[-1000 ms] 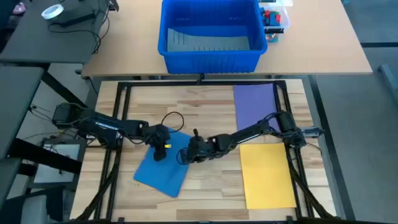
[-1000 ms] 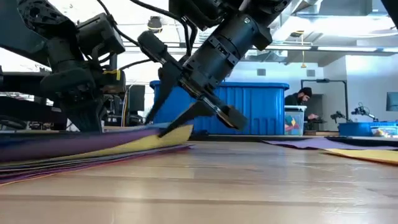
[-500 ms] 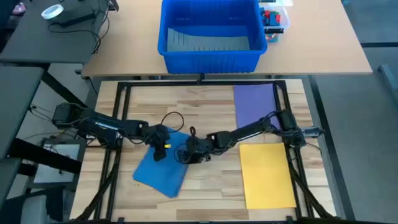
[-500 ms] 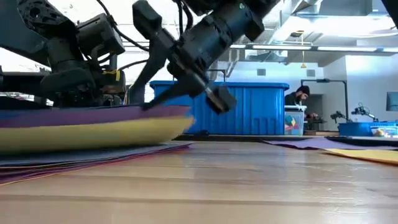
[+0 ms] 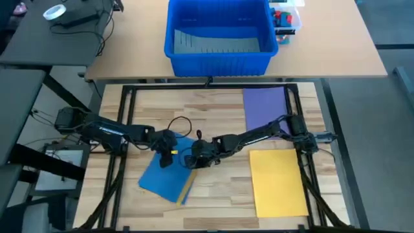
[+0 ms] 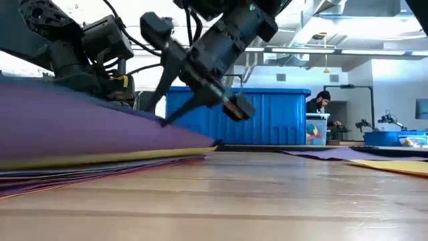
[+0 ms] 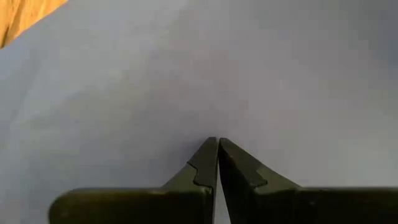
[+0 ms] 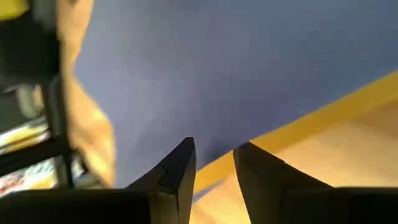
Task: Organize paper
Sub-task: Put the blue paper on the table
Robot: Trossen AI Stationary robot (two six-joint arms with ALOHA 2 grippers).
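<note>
Two grippers meet at the blue paper (image 5: 165,176). The left gripper (image 5: 165,155) presses it with fingers closed together. The right gripper (image 5: 192,159), slightly open, lifts its edge.

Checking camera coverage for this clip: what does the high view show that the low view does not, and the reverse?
Only the high view shows the full layout: the flat purple paper sheet and flat yellow paper sheet lying separately on the right, and the yellow edge peeking from under the blue top sheet of the stack.

Only the low view shows the stack's upper sheets lifted off the wooden table, plus a person in the room behind.

Both show the right tool at the stack's edge, the left tool on the stack, and the big blue plastic bin.
</note>
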